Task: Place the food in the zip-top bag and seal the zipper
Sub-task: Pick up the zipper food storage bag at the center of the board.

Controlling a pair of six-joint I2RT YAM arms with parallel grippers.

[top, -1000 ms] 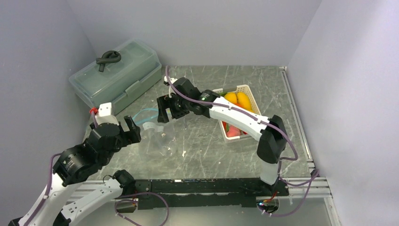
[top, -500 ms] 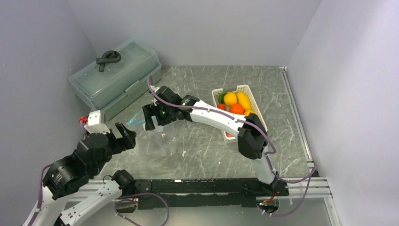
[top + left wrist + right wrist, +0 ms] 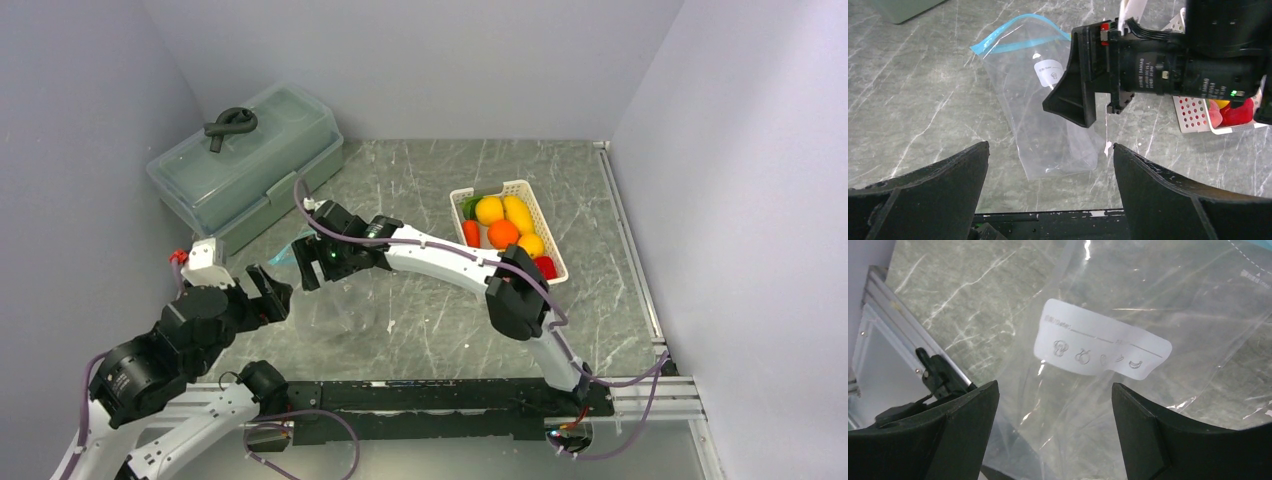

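The clear zip-top bag lies flat and empty on the grey table, with its teal zipper at the far end. It fills the right wrist view, white label up. My right gripper is open and empty just above the bag's upper half, jaws wide apart. It shows in the left wrist view over the bag. My left gripper is open and empty, left of the bag and apart from it. The food sits in the white basket.
A large translucent lidded box with a black looped object on its lid stands at the back left. The basket's corner with red food shows in the left wrist view. The rail at the table's near edge lies close to the bag.
My right arm has moved a little left and lower over the bag, uncovering more of the food. My left gripper has drawn back a little toward the near left. Both stayed open.
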